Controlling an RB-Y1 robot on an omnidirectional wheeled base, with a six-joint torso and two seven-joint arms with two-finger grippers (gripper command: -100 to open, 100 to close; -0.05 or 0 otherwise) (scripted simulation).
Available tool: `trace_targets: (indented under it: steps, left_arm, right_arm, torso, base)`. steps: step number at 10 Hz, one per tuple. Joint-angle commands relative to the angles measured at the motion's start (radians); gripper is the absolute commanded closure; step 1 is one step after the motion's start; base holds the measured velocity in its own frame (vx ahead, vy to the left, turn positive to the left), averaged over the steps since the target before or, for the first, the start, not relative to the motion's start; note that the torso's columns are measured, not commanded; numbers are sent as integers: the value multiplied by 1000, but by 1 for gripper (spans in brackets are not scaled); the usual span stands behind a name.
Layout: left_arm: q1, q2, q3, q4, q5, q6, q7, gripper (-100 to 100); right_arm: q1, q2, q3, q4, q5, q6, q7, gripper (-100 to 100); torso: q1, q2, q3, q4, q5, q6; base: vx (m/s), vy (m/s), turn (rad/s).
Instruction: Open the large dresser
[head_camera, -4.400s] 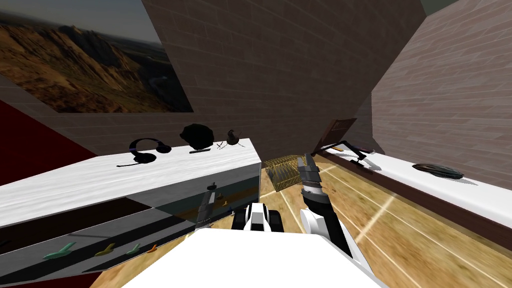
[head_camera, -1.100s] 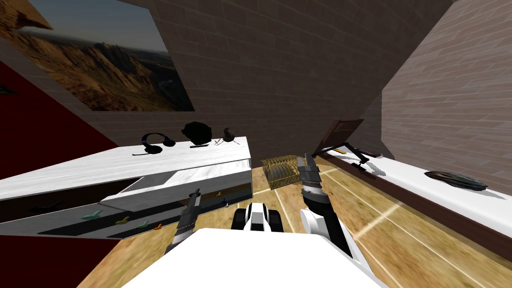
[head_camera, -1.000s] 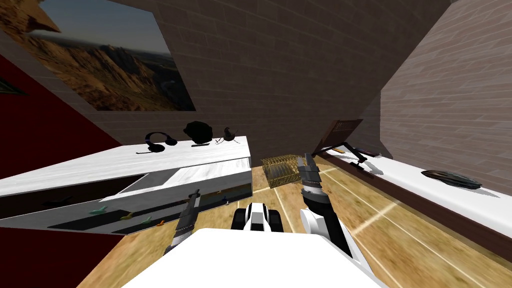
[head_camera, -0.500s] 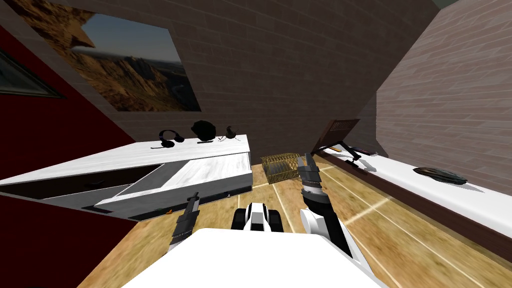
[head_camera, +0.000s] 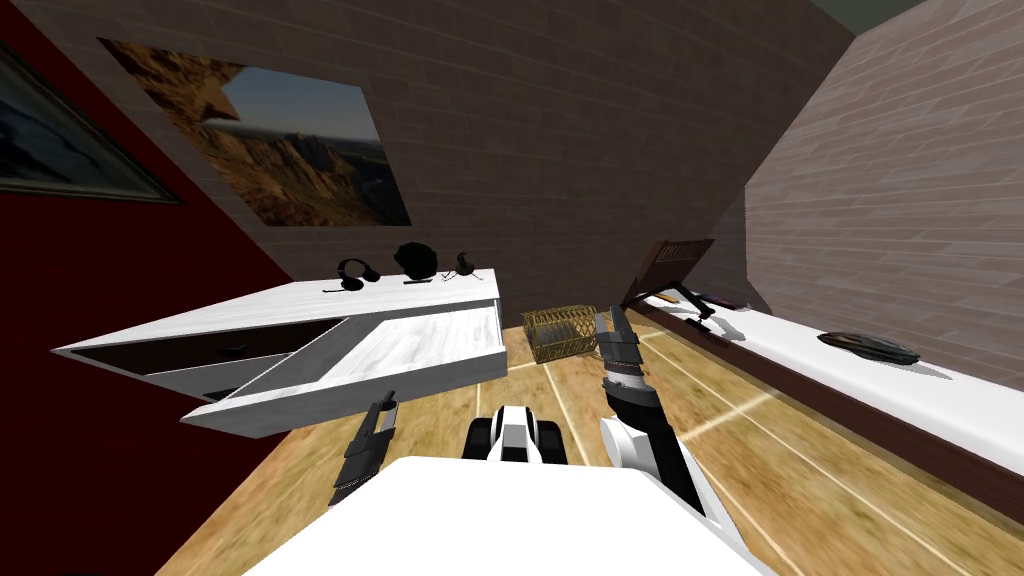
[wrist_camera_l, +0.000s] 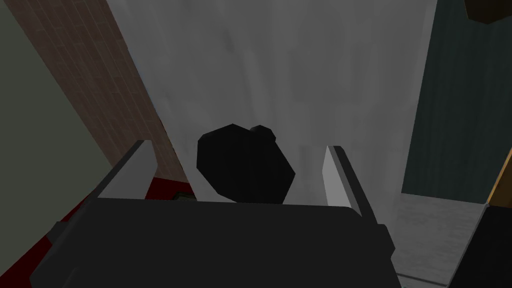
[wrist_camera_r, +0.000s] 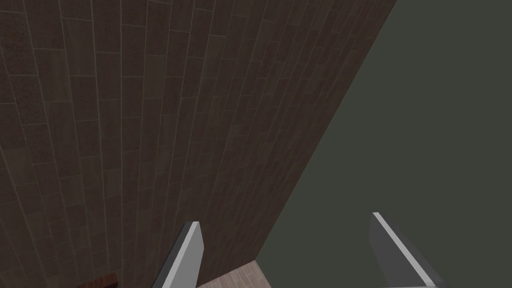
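The large white dresser (head_camera: 290, 305) stands at my left against the brick wall. Its upper drawer (head_camera: 410, 345) is pulled far out over the floor, and a dark gap shows in the body behind it. My left gripper (head_camera: 384, 407) sits just in front of the drawer's face. In the left wrist view my left gripper (wrist_camera_l: 239, 147) is open. The black knob (wrist_camera_l: 245, 167) lies between its fingers (wrist_camera_l: 134, 167) with a gap on each side, against the grey-white drawer front (wrist_camera_l: 280, 75). My right gripper (head_camera: 612, 325) is raised at the right, and in its wrist view the right gripper (wrist_camera_r: 285, 220) is open and holds nothing.
Headphones (head_camera: 352, 272) and a black lump (head_camera: 416, 258) lie on the dresser top. A wire basket (head_camera: 560, 332) stands on the wooden floor beyond the drawer. A long white counter (head_camera: 920, 395) with a dark object (head_camera: 868, 346) runs along the right wall. A red wall closes the left.
I have backed away from the dresser and the drawer has come out with my left hand. The left fingers have opened off the knob. The right arm has not moved.
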Motion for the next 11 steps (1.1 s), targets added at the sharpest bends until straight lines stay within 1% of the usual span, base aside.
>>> trace_targets:
  steps: [1, 3, 6, 7, 8, 9, 10, 11]
  left_arm:
    - [71, 16, 10, -68, 17, 5, 28, -100]
    - [119, 26, 16, -114, 28, 10, 45, -100]
    - [191, 42, 24, -183, 44, 16, 71, -100]
    - [191, 42, 24, -183, 44, 16, 71, -100]
    - [215, 47, 27, -206, 50, 18, 80, -100]
    - [208, 41, 16, -181, 44, 33, 77, -100]
    - [212, 41, 14, -178, 44, 36, 79, 0]
    - [213, 40, 13, -174, 44, 41, 79, 0]
  right_arm:
    - [0, 0, 0, 0, 0, 0, 0, 0]
    - [0, 0, 0, 0, 0, 0, 0, 0]
    - [0, 0, 0, 0, 0, 0, 0, 0]
    - [0, 0, 0, 0, 0, 0, 0, 0]
    - [0, 0, 0, 0, 0, 0, 0, 0]
    - [0, 0, 0, 0, 0, 0, 0, 0]
    - [0, 0, 0, 0, 0, 0, 0, 0]
    - [0, 0, 0, 0, 0, 0, 0, 0]
  torso:
    - [2, -6, -3, -2, 2, 0]
    - [2, 0, 0, -1, 2, 1]
    - [-5, 10, 3, 4, -6, 0]
    - [-7, 10, 2, 5, -9, -1]
    - [-9, 11, 2, 5, -10, -1]
    - [-10, 11, 1, 6, -13, -2]
    - [-10, 10, 2, 5, -9, 0]
    - [-7, 8, 2, 3, -6, 0]
  base:
    - [103, -34, -1]
    - [76, -22, -11]
    - [53, -18, -14]
    - [28, -15, 3]
    - [26, -15, -17]
    - [16, -1, 0]
    - [0, 0, 0]
    - [0, 0, 0]
